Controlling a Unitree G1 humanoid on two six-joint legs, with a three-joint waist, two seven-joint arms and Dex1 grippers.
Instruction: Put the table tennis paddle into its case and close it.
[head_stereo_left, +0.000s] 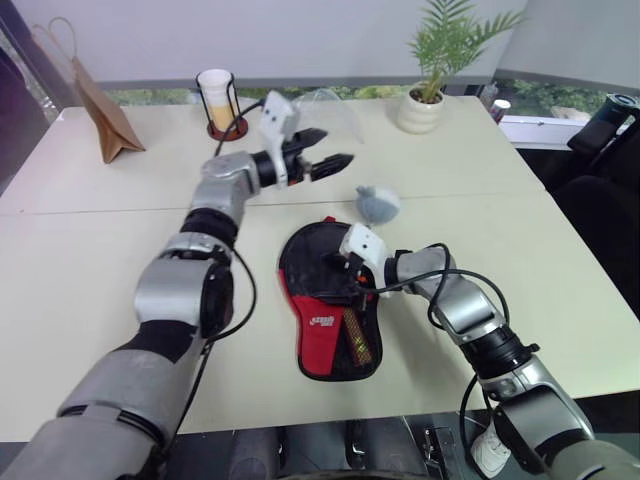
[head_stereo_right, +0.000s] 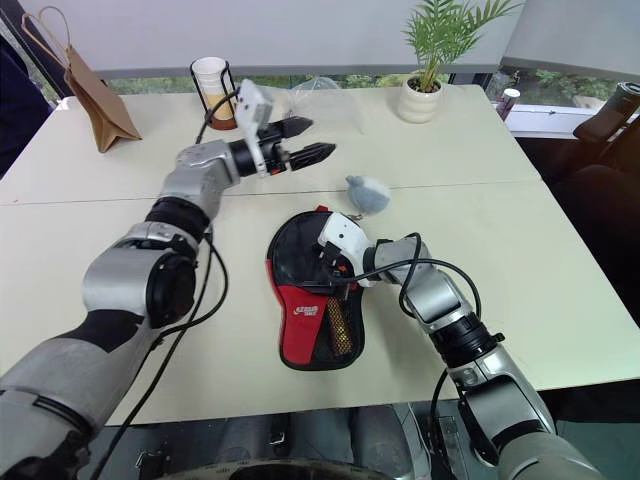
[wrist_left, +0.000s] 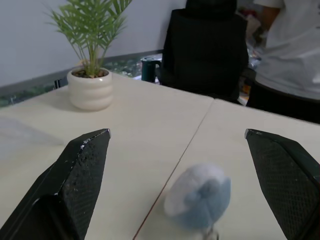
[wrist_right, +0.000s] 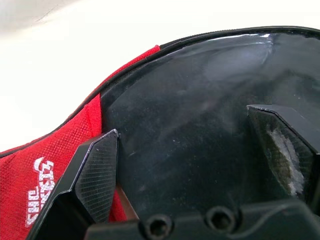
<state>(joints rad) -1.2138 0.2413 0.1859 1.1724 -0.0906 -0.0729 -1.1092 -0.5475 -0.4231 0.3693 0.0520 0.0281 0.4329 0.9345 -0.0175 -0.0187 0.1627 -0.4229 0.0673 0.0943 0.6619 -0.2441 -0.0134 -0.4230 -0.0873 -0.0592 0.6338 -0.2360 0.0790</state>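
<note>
The left gripper (head_stereo_left: 318, 157) was held with jaws apart, empty, above the far table (head_stereo_left: 80, 260). The case (head_stereo_left: 330, 300) lay near the centre, the paddle (head_stereo_right: 305, 250) seemingly inside its open mouth. The right gripper (head_stereo_left: 352, 270), jaws spread, hovered over it. The case looked soft and light, best pinched at its piped rim.

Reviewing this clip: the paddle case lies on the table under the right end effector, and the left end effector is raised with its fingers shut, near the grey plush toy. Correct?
Not quite. The left end effector is open, its fingers spread wide, as the left wrist view shows. The rest stands: the case lies under the right end effector, and the grey plush toy sits nearby.
</note>
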